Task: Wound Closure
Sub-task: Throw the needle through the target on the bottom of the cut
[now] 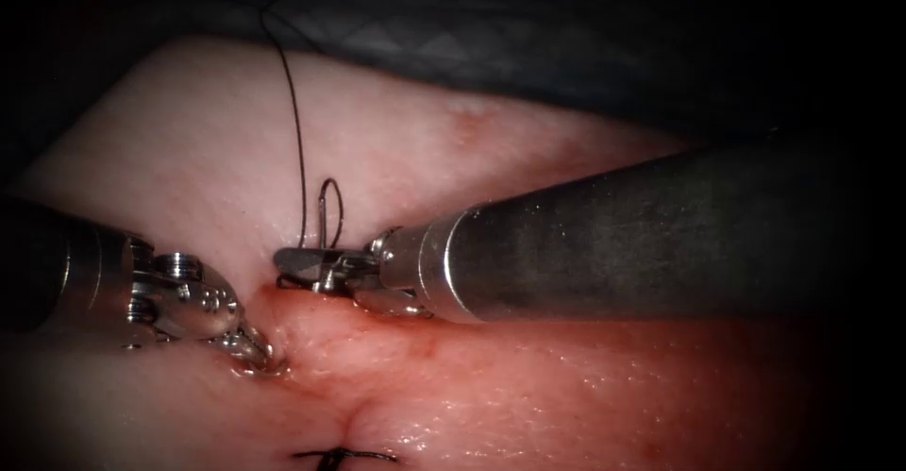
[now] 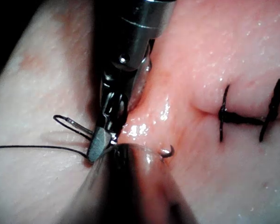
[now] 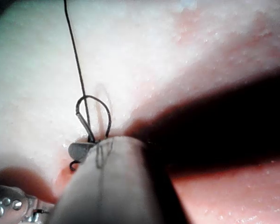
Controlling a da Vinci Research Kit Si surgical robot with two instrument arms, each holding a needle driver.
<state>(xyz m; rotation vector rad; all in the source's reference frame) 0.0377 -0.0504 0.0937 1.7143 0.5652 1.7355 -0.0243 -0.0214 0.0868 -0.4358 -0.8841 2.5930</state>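
**Tissue and what lay on it**

The tissue (image 1: 189, 141) carried a cut (image 1: 349, 405) running toward 6 o'clock. Thread (image 1: 295, 131) trailed over it toward 12 o'clock, looping near centre. A stitch (image 1: 344, 455) crossed the cut at 6 o'clock. Red fluid (image 1: 283, 296) wetted the cut's edge.

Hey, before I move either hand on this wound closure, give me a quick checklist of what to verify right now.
1. Right hand hold: sits at the thread loop; needle or thread, cannot tell.
2. Left hand hold: tip pressed into the tissue at the cut; cannot tell.
3. Needle: a hooked end shows at the tissue, probably its tip, rest hidden; cannot tell.
4. Thread runs untangled up from the loop: ok.
5. Finished stitch lies across the cut: ok.
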